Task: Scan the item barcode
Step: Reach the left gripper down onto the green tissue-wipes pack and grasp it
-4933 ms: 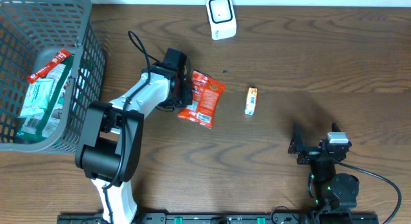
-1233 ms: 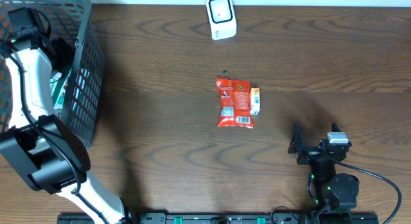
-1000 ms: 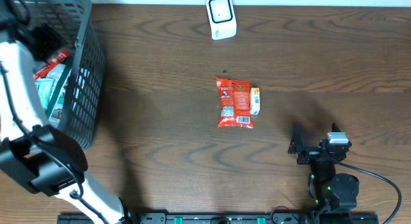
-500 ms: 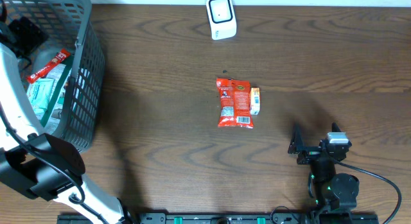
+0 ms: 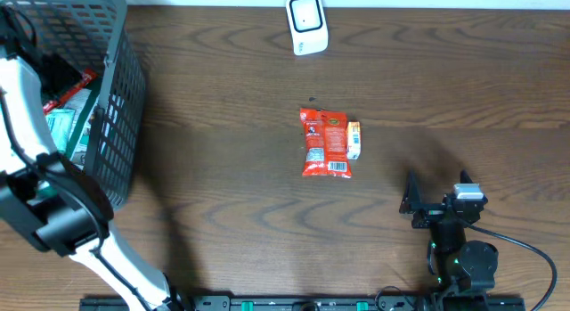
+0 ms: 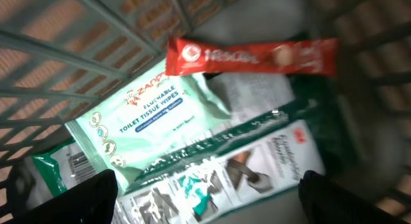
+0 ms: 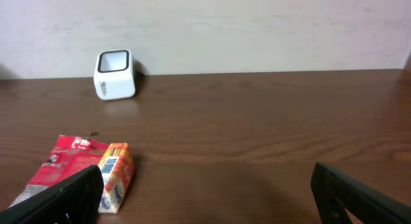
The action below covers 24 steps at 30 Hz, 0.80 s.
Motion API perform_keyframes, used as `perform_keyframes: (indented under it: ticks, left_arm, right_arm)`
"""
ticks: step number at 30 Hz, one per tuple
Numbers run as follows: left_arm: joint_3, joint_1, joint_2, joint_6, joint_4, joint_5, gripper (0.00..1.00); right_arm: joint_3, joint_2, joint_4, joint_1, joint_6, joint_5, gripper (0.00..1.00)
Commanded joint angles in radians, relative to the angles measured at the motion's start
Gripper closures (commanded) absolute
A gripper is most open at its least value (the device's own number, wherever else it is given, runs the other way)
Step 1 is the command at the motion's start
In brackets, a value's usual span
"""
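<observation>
Overhead: red snack packet [image 5: 326,143] mid-bench [image 5: 223,97], orange box [image 5: 354,140] touching its right edge; scanner [image 5: 306,24] at far edge.
Left wrist: left pincer [image 6: 209,198] wide open, empty, above wipes pack [image 6: 138,118] in basket [image 6: 96,44].
Right wrist: right pincer [image 7: 205,205] wide open, empty.

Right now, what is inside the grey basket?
Inside the grey basket lie a red sachet, a tissue wipes pack and a green-white packet, overlapping. Whatever is beneath them is covered.

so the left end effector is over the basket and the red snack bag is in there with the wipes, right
No, the red snack bag lies on the table beside a small orange box, as the overhead view shows. The left end effector is over the basket, wipes below it.
</observation>
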Motion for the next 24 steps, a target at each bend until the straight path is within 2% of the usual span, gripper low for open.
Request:
perform_keyframes:
  ticks: [1, 9, 16, 20, 24]
  left_arm:
    - [-0.010, 0.001, 0.051, 0.026, -0.013, -0.040, 0.09]
    - [-0.013, 0.001, 0.159, 0.051, -0.035, -0.144, 0.09]
    - [-0.020, 0.001, 0.161, 0.051, -0.041, -0.145, 0.11]
    - [-0.047, 0.001, 0.161, 0.051, -0.035, -0.211, 0.11]
    - [-0.098, 0.002, 0.161, 0.051, 0.006, -0.216, 0.11]
  right_arm:
    - [-0.001, -0.004, -0.004, -0.011, -0.012, -0.005, 0.01]
    - [-0.001, -0.004, -0.004, -0.011, -0.012, -0.005, 0.01]
    - [-0.001, -0.004, -0.004, -0.011, -0.012, -0.005, 0.01]
    - [-0.001, -0.004, -0.004, -0.011, -0.012, -0.005, 0.01]
    - [-0.001, -0.004, -0.004, -0.011, -0.012, -0.005, 0.01]
